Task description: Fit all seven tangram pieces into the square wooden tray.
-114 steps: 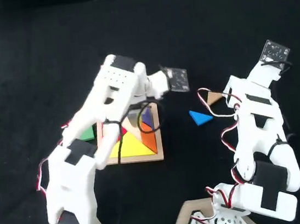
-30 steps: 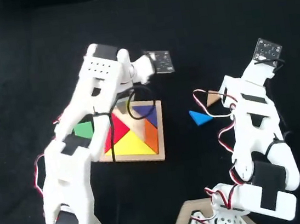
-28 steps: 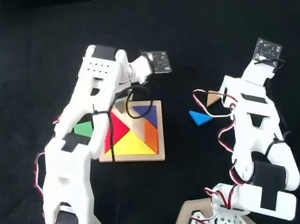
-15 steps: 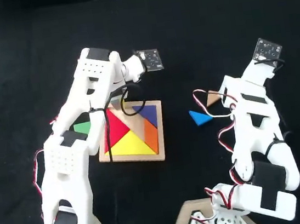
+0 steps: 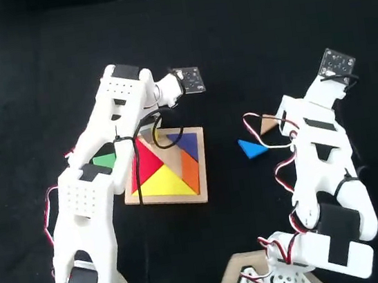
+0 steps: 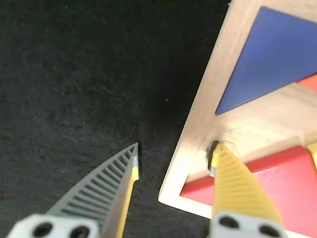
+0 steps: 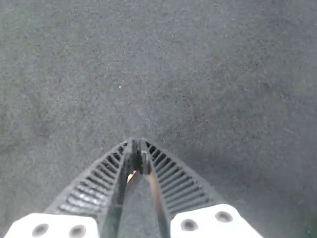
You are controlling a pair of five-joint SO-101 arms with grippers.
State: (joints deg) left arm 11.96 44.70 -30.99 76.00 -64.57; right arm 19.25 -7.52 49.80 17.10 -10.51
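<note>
pale grainy wooden tray point(image 6: 200, 119) holds a smooth matt blue piece point(image 6: 272, 54), on fuzzy black cloth point(image 6: 74, 74)

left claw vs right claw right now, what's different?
The left claw is open; the right claw is shut. The left claw straddles the wooden tray at a corner of its rim, one finger inside, one over the black cloth; the right claw sits over bare cloth, off the tray. Both point down.

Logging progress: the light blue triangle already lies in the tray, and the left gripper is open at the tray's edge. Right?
No: the high view shows the light blue triangle on the black cloth beside the tray, not in it. The left gripper is open at the tray's edge.
</note>
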